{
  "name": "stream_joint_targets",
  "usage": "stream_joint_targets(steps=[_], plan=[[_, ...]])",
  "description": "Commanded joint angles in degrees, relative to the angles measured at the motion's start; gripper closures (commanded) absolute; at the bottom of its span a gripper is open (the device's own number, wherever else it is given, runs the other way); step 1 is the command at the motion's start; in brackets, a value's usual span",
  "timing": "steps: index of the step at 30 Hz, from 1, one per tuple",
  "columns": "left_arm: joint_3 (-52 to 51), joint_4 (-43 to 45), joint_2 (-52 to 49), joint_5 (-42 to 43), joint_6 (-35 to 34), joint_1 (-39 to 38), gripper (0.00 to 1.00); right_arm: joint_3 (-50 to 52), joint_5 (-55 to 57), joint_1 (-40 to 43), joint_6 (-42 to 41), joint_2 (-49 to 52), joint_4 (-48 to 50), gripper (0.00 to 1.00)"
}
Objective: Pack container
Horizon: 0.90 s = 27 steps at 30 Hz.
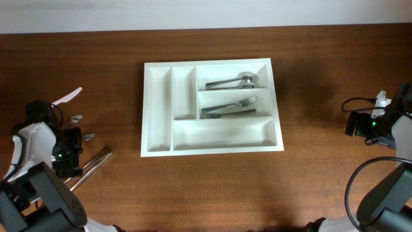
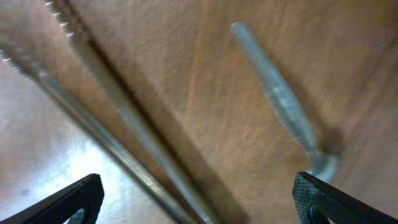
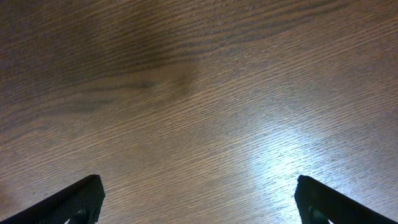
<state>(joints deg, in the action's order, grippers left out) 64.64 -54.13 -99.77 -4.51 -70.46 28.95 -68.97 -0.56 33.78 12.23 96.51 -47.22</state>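
Wood table (image 1: pixel 212 193) w/ white tray (image 1: pixel 158 96) at ctr, loose cutlery (image 1: pixel 98 158) at left.

Overhead straight down over table (image 1: pixel 322 180), wrist views close, facing its surface

Container (image 1: pixel 158 109) holds spoons (image 1: pixel 233 82), forks (image 1: pixel 228 108); loose cutlery (image 1: pixel 96 158) left.

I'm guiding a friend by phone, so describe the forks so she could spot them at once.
Find the white cutlery tray in the middle of the wooden table. Of its three long horizontal compartments, the forks lie in the middle one. The spoons lie in the compartment above and the one below is bare; the forks alone show tines, one pointing right, the other left.
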Motion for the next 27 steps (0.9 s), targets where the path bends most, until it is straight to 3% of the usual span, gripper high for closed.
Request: stream_joint_targets(steps=[1,4,16,23,27], plan=[[0.87,-4.04,-0.31,0.72,-4.50,0.20,0.01,-0.02,-0.55,0.00,0.20,0.42,0.13,0.01],[0.87,-7.91,-0.31,0.83,-11.37,0.20,0.01,-0.02,-0.55,0.00,0.20,0.42,0.13,0.01],[-2.19,-1.49,-0.07,-0.20,-2.51,-0.02,0.01,-0.02,-0.55,0.00,0.20,0.42,0.13,0.01],[-3.82,-1.05,4.70,-1.64,-3.50,-3.19,0.01,-0.02,-0.55,0.00,0.20,0.42,0.13,0.01],[-6.12,-0.96,8.13,-1.68,-9.44,-4.15,0.01,-0.02,-0.55,0.00,0.20,0.42,0.13,0.01]])
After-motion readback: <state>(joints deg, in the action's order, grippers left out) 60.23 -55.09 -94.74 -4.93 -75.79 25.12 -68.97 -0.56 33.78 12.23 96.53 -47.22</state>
